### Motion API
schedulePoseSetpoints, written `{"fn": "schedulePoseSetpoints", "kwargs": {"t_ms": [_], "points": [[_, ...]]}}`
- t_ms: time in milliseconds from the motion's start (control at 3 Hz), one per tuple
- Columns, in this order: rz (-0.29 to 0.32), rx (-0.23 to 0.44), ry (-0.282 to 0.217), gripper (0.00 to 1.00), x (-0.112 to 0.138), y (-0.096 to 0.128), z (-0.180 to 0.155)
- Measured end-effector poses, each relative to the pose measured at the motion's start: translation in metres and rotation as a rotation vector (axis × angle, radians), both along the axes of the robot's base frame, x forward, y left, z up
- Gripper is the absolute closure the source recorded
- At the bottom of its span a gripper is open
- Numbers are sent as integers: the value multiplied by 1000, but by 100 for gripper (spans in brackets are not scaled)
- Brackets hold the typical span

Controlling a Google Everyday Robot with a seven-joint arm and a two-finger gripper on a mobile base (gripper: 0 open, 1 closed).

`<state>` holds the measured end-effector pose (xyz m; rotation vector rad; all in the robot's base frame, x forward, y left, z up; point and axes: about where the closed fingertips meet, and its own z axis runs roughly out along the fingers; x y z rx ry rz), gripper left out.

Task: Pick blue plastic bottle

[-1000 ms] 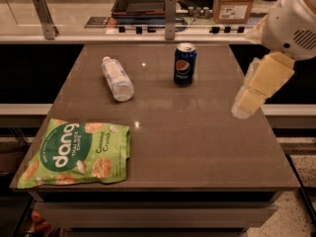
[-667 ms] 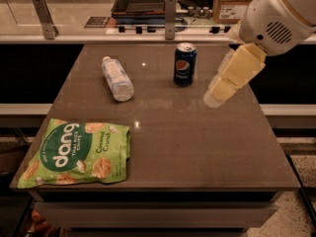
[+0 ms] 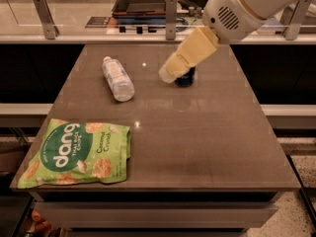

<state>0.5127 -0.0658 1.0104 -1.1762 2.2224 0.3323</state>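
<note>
The blue plastic bottle (image 3: pixel 117 78) lies on its side on the brown table (image 3: pixel 197 132), left of centre toward the back, white cap pointing away. It is clear with a pale whitish-blue label. My gripper (image 3: pixel 168 74) hangs from the arm that comes in from the upper right. Its cream-coloured tip is above the table, to the right of the bottle and apart from it. It covers most of the dark blue can (image 3: pixel 185 78) behind it.
A green Dang chips bag (image 3: pixel 79 153) lies flat at the table's front left corner. A counter with metal posts and a dark tray (image 3: pixel 143 4) runs behind the table. The table's right and front edges drop to the floor.
My arm has swung left across the table, from above the right side to in front of the can. The bottle, can and bag have not moved.
</note>
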Motion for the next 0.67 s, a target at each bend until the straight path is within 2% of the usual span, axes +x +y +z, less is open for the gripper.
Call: {"fn": "schedulePoseSetpoints", "kwargs": {"t_ms": [333, 667], "points": [[-87, -61, 19, 0, 24, 19, 8], [-188, -172, 65, 0, 50, 36, 10]]}}
